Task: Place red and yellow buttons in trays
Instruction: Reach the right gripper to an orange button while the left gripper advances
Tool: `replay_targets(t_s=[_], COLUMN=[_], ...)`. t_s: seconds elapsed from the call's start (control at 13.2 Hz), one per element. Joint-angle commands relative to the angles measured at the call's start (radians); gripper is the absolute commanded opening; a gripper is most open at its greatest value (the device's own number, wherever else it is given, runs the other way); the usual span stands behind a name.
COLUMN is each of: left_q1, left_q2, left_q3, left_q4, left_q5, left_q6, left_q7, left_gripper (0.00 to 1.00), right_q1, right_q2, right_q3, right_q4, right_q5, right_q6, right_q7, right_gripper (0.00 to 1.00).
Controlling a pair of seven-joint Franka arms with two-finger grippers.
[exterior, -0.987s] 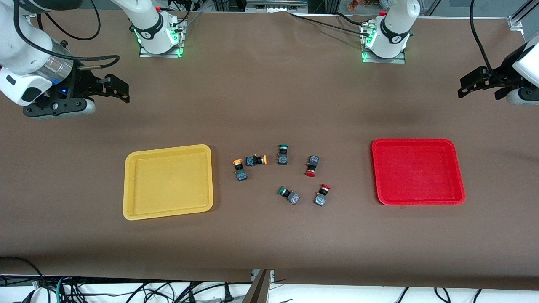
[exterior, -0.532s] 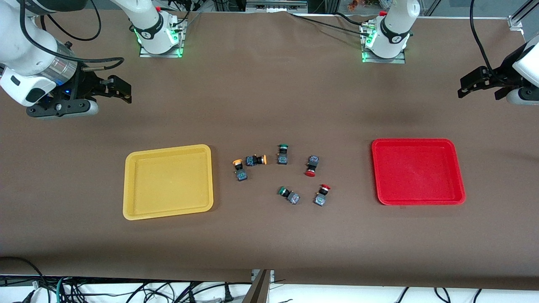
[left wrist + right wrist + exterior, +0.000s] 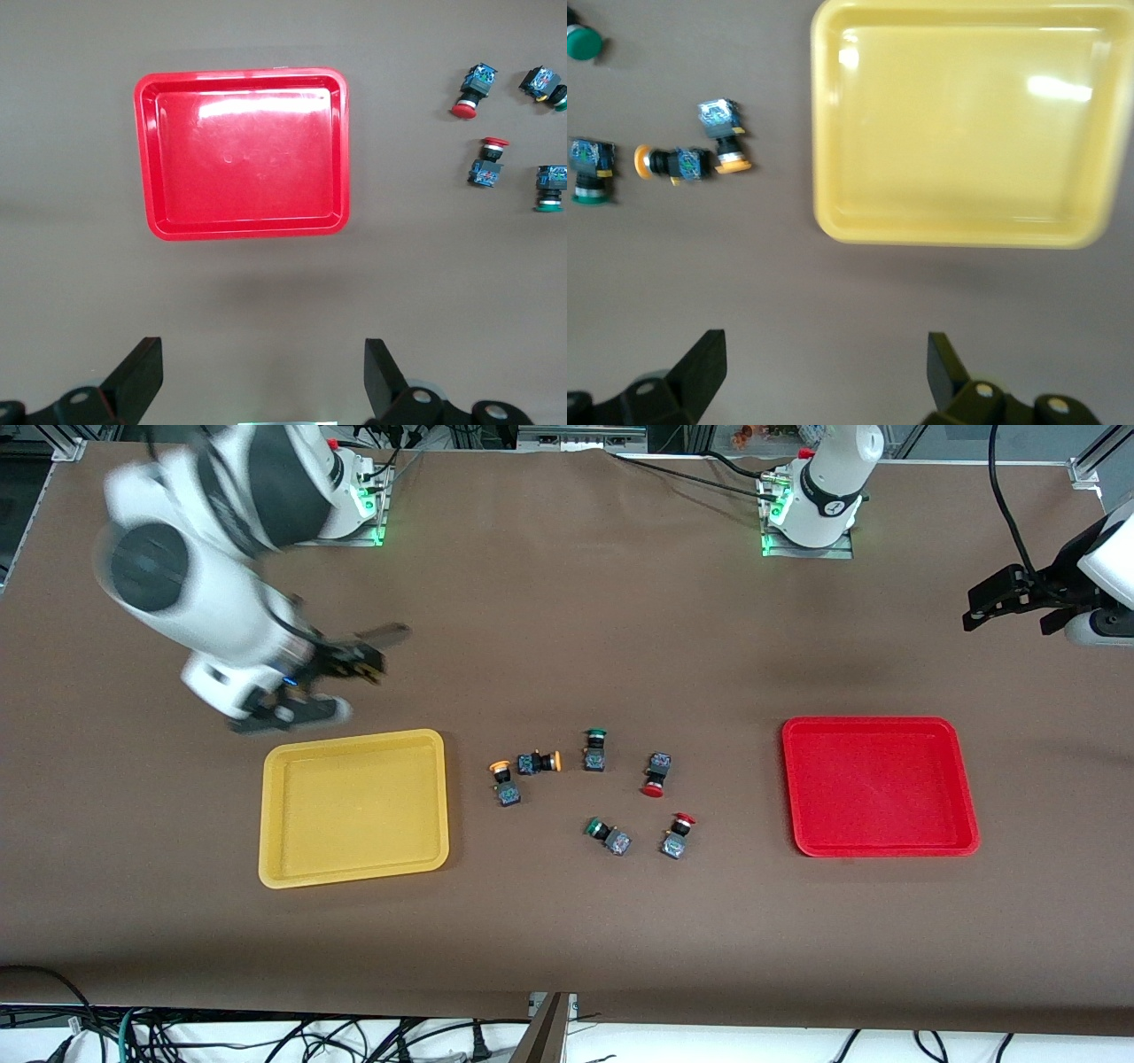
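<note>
Hovering over bare table just above the yellow tray's (image 3: pixel 354 808) farther rim, the right gripper (image 3: pixel 370 654) is holding nothing, its fingers (image 3: pixel 700 361) spread wide. The right arm is showing blurred in the front view. The left gripper (image 3: pixel 1005 600) is waiting in the air over the table at the left arm's end, farther from the front camera than the red tray (image 3: pixel 880 786), with its fingers (image 3: pixel 142 376) wide apart and nothing between them.

Both trays are lying empty on the table (image 3: pixel 567 921), the yellow one toward the right arm's end and the red one toward the left arm's end, well apart. All the buttons are sitting on the table between them. Two yellow buttons are lying just beside the yellow tray: one (image 3: pixel 503 781) nearer the camera, the other (image 3: pixel 540 762) lying on its side just beside it, possibly touching. Two red buttons are sitting toward the red tray: one (image 3: pixel 656 774) farther from the camera, the other (image 3: pixel 678 836) nearer. Two green buttons are lying among them, one (image 3: pixel 594 749) between the yellow pair and the farther red one, the other (image 3: pixel 608 835) just beside the nearer red one.
</note>
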Motion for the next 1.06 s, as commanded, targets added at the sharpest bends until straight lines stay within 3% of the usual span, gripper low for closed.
replay_targets(t_s=[0.0, 0.23, 0.53, 0.76, 0.99], left_q1=[0.010, -0.005, -0.148, -0.192, -0.251], left_q2=[0.011, 0.081, 0.324, 0.472, 0.592], left_q3=[0.002, -0.003, -0.030, -0.053, -0.055], left_q4=[0.025, 0.031, 0.076, 0.076, 0.076], left_q5=[-0.006, -0.018, -0.003, -0.047, -0.058], left_q6=[-0.025, -0.013, 0.029, 0.258, 0.588], left_q7=[-0.007, -0.007, -0.009, -0.009, -0.015], left_gripper=[1.00, 1.00, 1.00, 1.00, 1.00], right_q1=[0.101, 0.135, 0.143, 0.155, 0.166], right_q2=[0.180, 0.294, 0.396, 0.458, 0.492], right_q3=[-0.007, -0.008, -0.008, -0.008, -0.010], right_q4=[0.037, 0.041, 0.096, 0.125, 0.126], right_q5=[0.001, -0.002, 0.004, 0.003, 0.001], right_q6=[0.193, 0.347, 0.454, 0.506, 0.572], right_q7=[0.077, 0.077, 0.072, 0.082, 0.080], right_gripper=[1.00, 1.00, 0.99, 0.94, 0.90])
